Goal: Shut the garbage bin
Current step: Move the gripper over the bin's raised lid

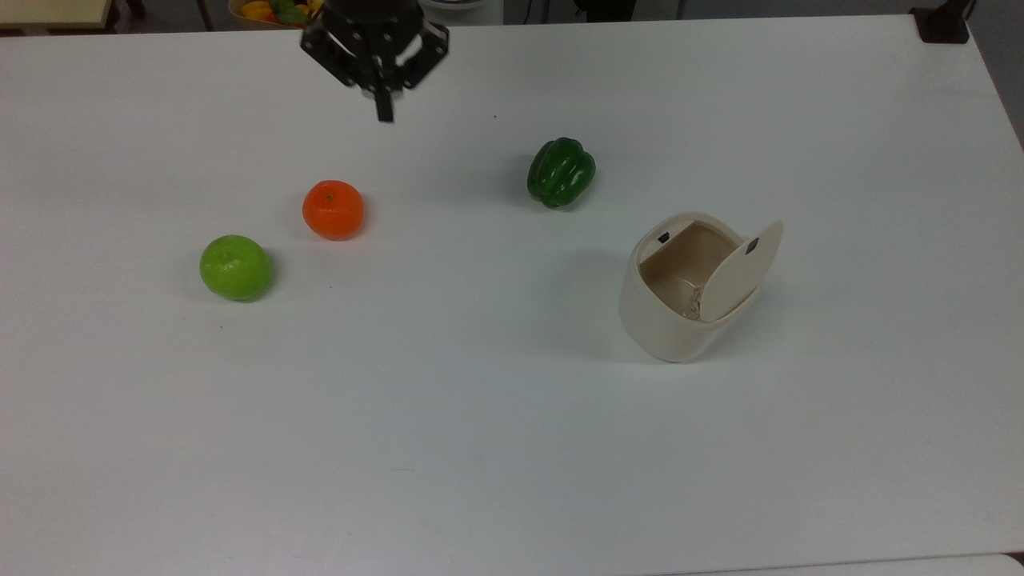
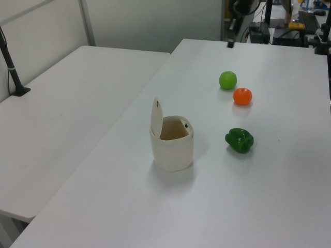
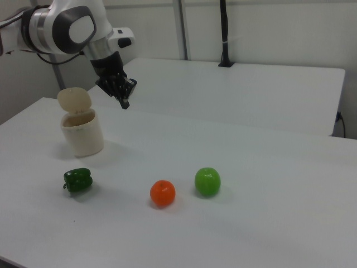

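Observation:
The cream-beige garbage bin (image 1: 668,324) stands on the white table (image 1: 480,416) at the top view's right. Its flat lid (image 1: 740,268) is swung up and stands open, and the inside shows. The bin (image 2: 172,150) and its raised lid (image 2: 156,118) also appear in the left view, and the bin (image 3: 82,134) sits at the right view's left. My gripper (image 1: 386,114) hangs shut and empty over the table's far side, well to the left of the bin in the top view. It is also seen as the gripper (image 3: 125,103) just right of the bin's lid (image 3: 74,99).
A green pepper (image 1: 561,171) lies between the gripper and the bin. An orange (image 1: 333,210) and a green round fruit (image 1: 236,267) lie at the top view's left. A basket of produce (image 1: 256,10) sits beyond the far edge. A second table (image 2: 67,113) adjoins.

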`<state>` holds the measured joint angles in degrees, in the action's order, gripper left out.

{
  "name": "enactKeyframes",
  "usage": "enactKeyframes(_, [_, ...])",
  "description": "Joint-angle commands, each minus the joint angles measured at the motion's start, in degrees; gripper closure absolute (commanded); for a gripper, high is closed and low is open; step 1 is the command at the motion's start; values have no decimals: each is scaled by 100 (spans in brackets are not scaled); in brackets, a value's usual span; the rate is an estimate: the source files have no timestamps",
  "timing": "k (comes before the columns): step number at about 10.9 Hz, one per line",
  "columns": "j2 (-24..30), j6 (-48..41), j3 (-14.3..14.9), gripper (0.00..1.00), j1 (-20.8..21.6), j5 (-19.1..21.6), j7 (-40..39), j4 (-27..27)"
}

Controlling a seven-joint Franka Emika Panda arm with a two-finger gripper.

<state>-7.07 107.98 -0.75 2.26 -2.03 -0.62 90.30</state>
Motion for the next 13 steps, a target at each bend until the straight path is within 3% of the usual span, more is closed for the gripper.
enactKeyframes(1, [-241,1116,-13,100,519,185,36,-109])
enactKeyframes(8, [-864,3446,-13,100,1768,282,80,-101])
enactKeyframes(13, [-1427,5144,-13,100,2296,256,36,-92])
